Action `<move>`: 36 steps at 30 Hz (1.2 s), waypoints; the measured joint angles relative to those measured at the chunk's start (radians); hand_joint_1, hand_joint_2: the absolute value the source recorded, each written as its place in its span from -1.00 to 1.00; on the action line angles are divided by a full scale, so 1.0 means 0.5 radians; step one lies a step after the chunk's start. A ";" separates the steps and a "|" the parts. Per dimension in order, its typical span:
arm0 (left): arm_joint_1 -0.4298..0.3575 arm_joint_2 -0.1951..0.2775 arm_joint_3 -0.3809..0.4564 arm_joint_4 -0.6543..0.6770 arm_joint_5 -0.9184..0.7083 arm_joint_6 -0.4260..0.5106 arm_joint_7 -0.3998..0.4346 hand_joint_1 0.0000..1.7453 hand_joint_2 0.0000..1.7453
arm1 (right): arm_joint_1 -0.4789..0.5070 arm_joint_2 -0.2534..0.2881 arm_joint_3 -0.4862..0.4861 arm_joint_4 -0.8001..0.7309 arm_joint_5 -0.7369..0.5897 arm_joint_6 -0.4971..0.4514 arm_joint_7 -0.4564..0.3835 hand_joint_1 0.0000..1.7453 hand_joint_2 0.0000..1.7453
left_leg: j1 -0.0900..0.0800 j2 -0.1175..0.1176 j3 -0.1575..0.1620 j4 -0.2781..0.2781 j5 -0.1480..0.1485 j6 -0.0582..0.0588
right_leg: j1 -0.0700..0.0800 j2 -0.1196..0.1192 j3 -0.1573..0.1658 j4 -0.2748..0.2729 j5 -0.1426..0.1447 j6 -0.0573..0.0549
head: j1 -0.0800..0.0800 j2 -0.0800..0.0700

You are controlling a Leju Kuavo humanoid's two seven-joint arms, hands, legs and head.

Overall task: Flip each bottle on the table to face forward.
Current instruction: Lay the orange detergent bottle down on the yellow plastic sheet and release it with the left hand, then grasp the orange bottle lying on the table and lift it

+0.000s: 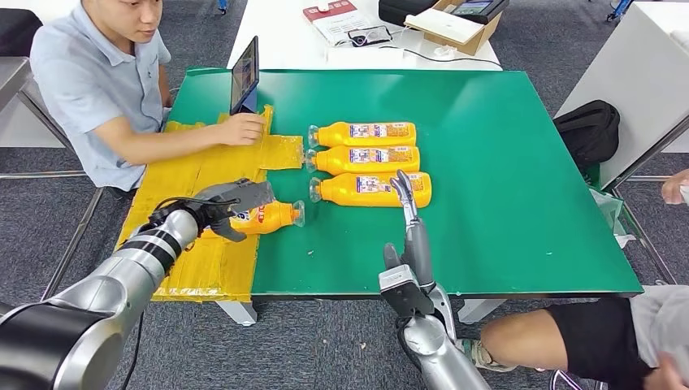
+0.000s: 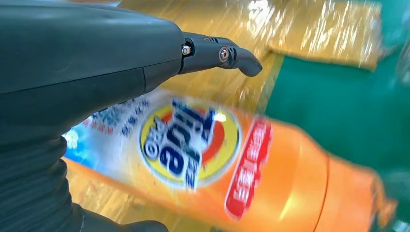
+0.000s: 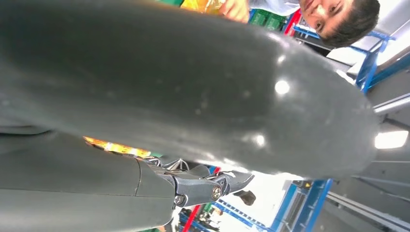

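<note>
An orange bottle (image 1: 272, 216) is grasped by the left hand (image 1: 231, 205) at the left side of the green table (image 1: 504, 187); it lies on its side, cap towards the middle of the table, over the edge where the yellow taped sheet (image 1: 203, 175) meets the green surface. In the left wrist view the bottle's round blue-and-yellow label (image 2: 189, 143) and a red strip are seen facing the camera, with one dark finger (image 2: 227, 56) reaching over the bottle — the picture is blurred there.

Three more orange bottles are laid side by side further in on the table, all with caps pointing left and printed labels up: the far bottle (image 1: 362, 133), the middle bottle (image 1: 364, 159) and the near bottle (image 1: 370, 189).

The right hand (image 1: 410, 236) is raised upright at the near table edge, fingers stretched upward, nothing held — its fingertips (image 1: 402, 183) overlap the near bottle in the head view, and contact cannot be judged.

A person's hand (image 1: 244, 128) is rested on the yellow sheet beside a propped tablet (image 1: 244, 74)
</note>
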 joint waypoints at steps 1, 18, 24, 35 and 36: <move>0.003 0.008 0.020 -0.006 0.032 0.036 -0.038 -1.00 1.00 | 0.004 -0.004 0.000 0.003 -0.008 -0.016 0.000 -1.00 -1.00 | 0.000 0.000 0.000 0.000 0.000 0.000 | 0.000 0.000 0.000 0.000 0.000 0.000 | 0.000 0.000; 1.126 -0.187 0.470 -1.592 2.043 0.084 -0.716 -1.00 1.00 | 0.102 -0.275 -0.185 0.169 1.077 -0.283 0.390 -1.00 1.00 | -0.004 0.003 -0.001 0.000 -0.007 0.002 | -0.005 0.001 -0.002 -0.003 -0.003 0.001 | 0.000 0.000; 1.423 -0.202 0.450 -2.007 2.013 0.214 -0.743 -1.00 1.00 | 0.049 -0.444 -0.323 0.343 1.246 -0.207 0.551 -1.00 1.00 | -0.004 0.000 -0.002 0.000 -0.007 0.003 | -0.005 0.001 -0.002 -0.004 -0.002 0.001 | 0.000 0.000; 1.722 -0.207 0.314 -2.410 1.712 0.550 -0.834 -1.00 1.00 | -0.045 -0.600 -0.414 0.614 1.382 -0.025 0.660 -1.00 1.00 | -0.004 -0.001 -0.003 0.000 -0.006 0.003 | -0.004 -0.002 -0.002 -0.003 -0.002 0.001 | 0.000 0.000; 1.736 -0.207 0.306 -2.430 1.705 0.558 -0.836 -1.00 1.00 | -0.048 -0.605 -0.414 0.626 1.385 -0.018 0.663 -1.00 1.00 | -0.004 -0.001 -0.003 0.000 -0.007 0.003 | -0.004 -0.002 -0.002 -0.003 -0.002 0.001 | -0.001 0.000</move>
